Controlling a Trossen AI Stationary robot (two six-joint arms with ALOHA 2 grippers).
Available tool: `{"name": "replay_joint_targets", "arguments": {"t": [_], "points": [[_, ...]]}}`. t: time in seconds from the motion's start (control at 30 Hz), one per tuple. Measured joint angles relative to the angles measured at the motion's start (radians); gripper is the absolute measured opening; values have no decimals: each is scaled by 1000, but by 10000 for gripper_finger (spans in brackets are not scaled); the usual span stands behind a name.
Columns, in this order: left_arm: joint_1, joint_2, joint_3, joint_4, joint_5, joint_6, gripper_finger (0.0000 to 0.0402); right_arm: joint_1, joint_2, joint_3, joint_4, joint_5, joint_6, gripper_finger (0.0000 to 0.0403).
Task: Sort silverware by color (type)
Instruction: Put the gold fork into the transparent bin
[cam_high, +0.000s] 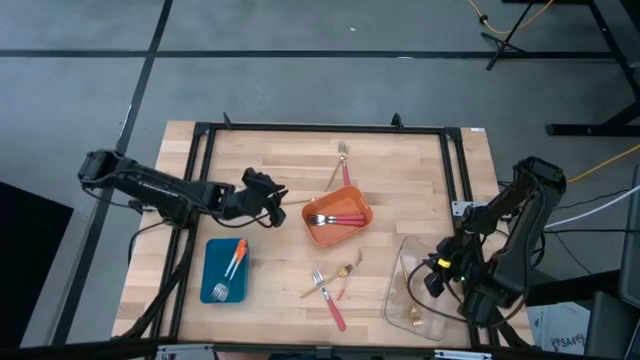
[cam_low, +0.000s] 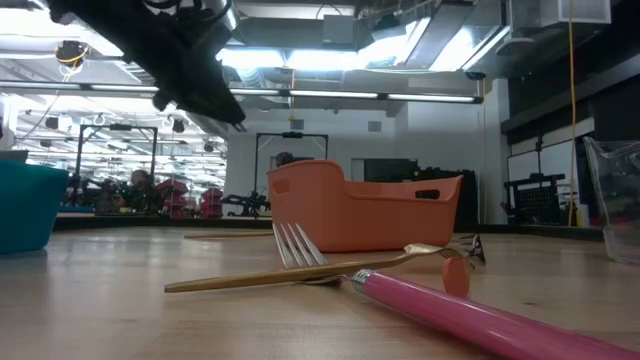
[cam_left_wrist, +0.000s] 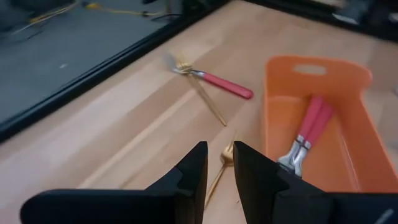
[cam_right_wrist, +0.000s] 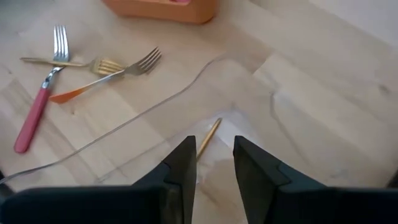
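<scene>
Hidden, cropped and unclear parts

In the low view the pink-handled fork (cam_low: 470, 312) runs off the frame at 5 o'clock, and the clear tray (cam_low: 618, 195) is cut at 3 o'clock. The left wrist view hides the gold fork's (cam_left_wrist: 219, 171) handle behind the fingers (cam_left_wrist: 193, 171); the right wrist view likewise hides the tines of another gold fork (cam_right_wrist: 207, 138). From above, the forks in the blue tray (cam_high: 212, 262) are small, but two can be made out.
</scene>
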Motion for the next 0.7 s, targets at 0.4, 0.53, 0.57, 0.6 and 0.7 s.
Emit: {"name": "replay_joint_targets", "arguments": {"t": [0.4, 0.53, 0.57, 0.6, 0.7], "points": [[223, 0, 0, 54, 330, 299, 71, 0, -81, 0, -120, 133, -1, 97], [256, 4, 0, 55, 372, 328, 71, -2, -97, 0, -148, 197, -1, 97], [260, 11, 0, 58, 379, 336, 71, -3, -100, 0, -152, 207, -1, 97], [263, 19, 0, 58, 386, 340, 71, -9, -102, 0, -157, 214, -2, 97], [262, 60, 0, 59, 389, 342, 71, -35, -105, 0, -170, 213, -16, 97]]}}
